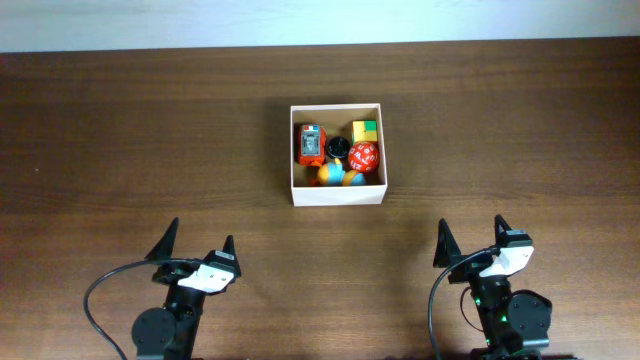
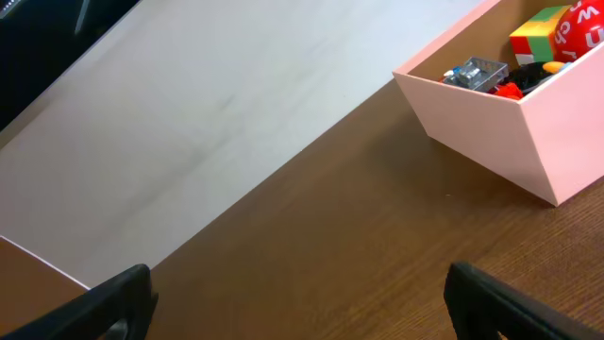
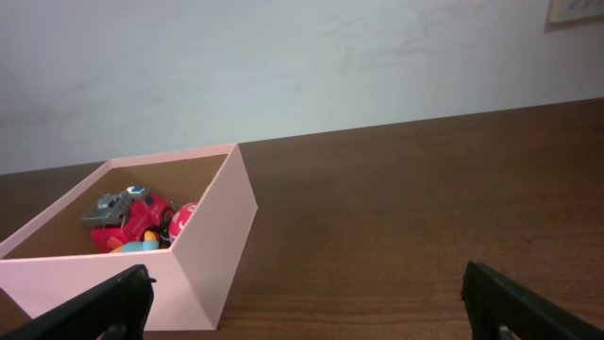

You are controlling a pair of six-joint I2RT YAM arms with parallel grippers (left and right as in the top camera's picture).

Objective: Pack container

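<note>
Entry: the container (image 1: 337, 193) sat on the brown table (image 1: 120, 130) at centre, toward the far side and well apart from both arms. Inside it I noted a red toy car (image 1: 310, 144), a yellow-and-green cube (image 1: 364, 131), a red ball with white lettering (image 1: 363, 156), a small black item (image 1: 336, 149) and an orange-and-blue toy (image 1: 338, 177). All lay below the rim. No loose toy showed on the table in any view. The left gripper (image 1: 201, 232) and right gripper (image 1: 470, 224) were both at the near edge with jaws spread wide and nothing between them. The wrist views confirmed this, each showing nothing held between the fingers. Judgement: packing looked complete or very nearly so, so the step in hand was most likely to check the load and stay clear. To do that well, both arms should be kept low and back so the overhead view of the box stays unobstructed. The thin pale pink walls look light and would likely slide under a side nudge. If any item needs settling, the approach should be from straight above the open top with one arm only, fingers apart and off the rim. The ball looked the likeliest piece to roll if the box were jostled.
</note>
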